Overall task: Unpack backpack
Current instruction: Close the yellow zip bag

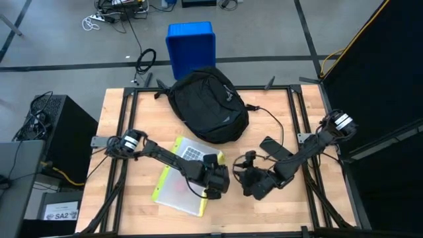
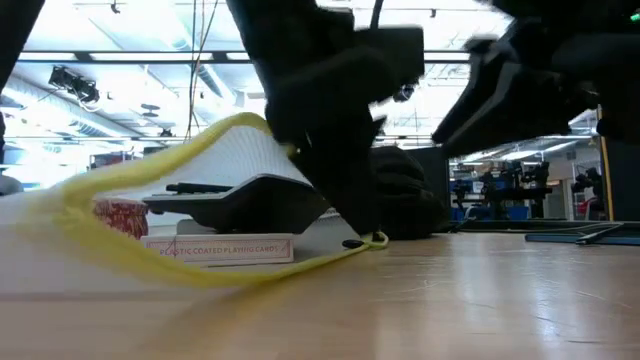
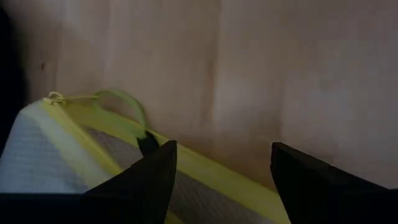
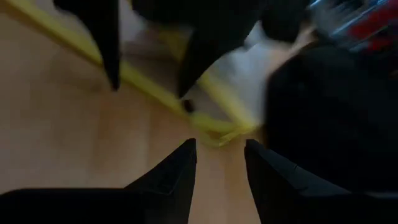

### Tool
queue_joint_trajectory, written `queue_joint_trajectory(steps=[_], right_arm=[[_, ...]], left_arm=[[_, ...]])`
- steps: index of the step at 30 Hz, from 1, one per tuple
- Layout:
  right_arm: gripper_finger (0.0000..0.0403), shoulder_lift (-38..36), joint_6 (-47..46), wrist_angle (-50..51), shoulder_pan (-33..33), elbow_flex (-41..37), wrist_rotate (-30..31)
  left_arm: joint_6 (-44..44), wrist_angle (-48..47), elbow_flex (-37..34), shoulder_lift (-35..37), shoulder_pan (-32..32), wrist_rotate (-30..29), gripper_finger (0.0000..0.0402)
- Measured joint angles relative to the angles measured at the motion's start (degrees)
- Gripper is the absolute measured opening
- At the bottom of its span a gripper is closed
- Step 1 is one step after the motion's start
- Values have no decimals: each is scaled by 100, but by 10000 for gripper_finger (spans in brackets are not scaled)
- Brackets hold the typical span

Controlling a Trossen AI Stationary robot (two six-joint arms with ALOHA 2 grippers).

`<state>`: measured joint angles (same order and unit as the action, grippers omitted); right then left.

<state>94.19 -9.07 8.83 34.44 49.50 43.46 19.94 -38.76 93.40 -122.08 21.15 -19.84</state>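
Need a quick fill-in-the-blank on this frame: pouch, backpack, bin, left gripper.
1. The mesh pouch on the table has a ____ zipper edge.
2. The backpack lies between the pouch and the ____ bin.
3. The left gripper hangs over the pouch's edge with its jaws ____.
4. The box inside the pouch reads "plastic coated playing ____".

Missing words: yellow; blue; open; cards

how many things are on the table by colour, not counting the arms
black: 2, the backpack and a flat black item with a cable beside it
yellow-edged: 1, a see-through mesh pouch with things packed inside it
total: 3
the blue bin stands on the floor past the table, so it is not counted
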Motion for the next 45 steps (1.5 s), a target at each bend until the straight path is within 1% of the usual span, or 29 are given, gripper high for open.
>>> queue_joint_trajectory(steps=[2,4,7,9,11,14,18,20,24,26,30,34,36,39,42,45], right_arm=[[111,127,61,-234,-165,0,-566],[107,331,443,-658,-299,0,-890],[102,635,1081,-1307,-467,1,-1168],[101,793,1288,-1572,-615,2,-1301],[102,831,1338,-1557,-752,-2,-1374],[106,868,1330,-1578,-953,-4,-1520],[110,877,1179,-1677,-1221,0,-2089],[109,881,1124,-1699,-1309,0,-2246],[104,881,1141,-1772,-1424,0,-2347],[102,881,1219,-1830,-1466,0,-2385],[103,883,1260,-1801,-1563,0,-2471],[106,883,1270,-1814,-1612,0,-2475],[107,883,1264,-1821,-1644,0,-2540],[106,942,1165,-1852,-1656,2,-2556],[105,1193,1127,-1946,-1666,-2,-2529],[107,1497,1144,-2307,-1665,11,-2542]], left_arm=[[-26,-189,175,6,113,-51,228],[-143,-338,331,43,236,-283,227],[-288,-387,487,149,431,-649,224],[-287,-398,497,270,554,-702,221],[-284,-448,497,351,712,-895,217],[-279,-699,495,444,950,-1505,210],[77,-1167,453,597,1128,-2295,203],[275,-1284,290,714,1159,-2440,202],[440,-1033,-254,1028,1204,-2452,202],[469,-716,-637,1233,1206,-2433,202],[282,521,-1599,1770,1185,-2212,202],[-156,2114,-2542,2398,1151,-1644,201],[-325,2641,-2882,2597,1108,-1510,201],[-445,3015,-3158,2762,1053,-1503,201],[-460,3058,-3184,2798,1003,-1504,201],[-469,3051,-3186,2798,990,-1500,202]])
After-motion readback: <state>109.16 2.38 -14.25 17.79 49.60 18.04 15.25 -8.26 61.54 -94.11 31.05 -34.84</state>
